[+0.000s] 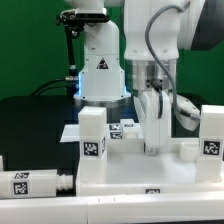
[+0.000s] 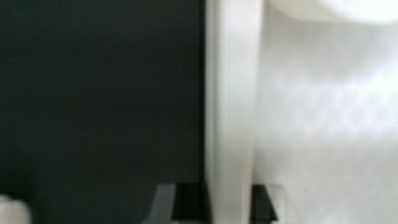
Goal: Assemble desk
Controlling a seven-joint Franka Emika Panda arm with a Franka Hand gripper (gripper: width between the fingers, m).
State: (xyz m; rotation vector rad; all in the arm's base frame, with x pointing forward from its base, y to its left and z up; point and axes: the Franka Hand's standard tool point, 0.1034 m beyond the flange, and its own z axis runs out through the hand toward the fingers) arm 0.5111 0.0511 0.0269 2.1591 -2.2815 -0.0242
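Flat smooth white tabletop (image 1: 130, 172) nearest; chunky square tagged leg (image 1: 92, 133) upright nearby; tool (image 1: 152, 148) clenched on tabletop's thin edge.

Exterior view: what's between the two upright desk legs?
The exterior view shows the gripper, shut and apparently clamped on the tabletop at its far edge. It stands between the leg at that view's left and the leg at its right.

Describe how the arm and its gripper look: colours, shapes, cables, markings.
The arm is white, with bulky rounded links and a grey section near the top. Dark cables loop down along it. Its base is white, carries a triangular mark and shows a blue glow at one side. The gripper is white as well, ending in narrow jaws.
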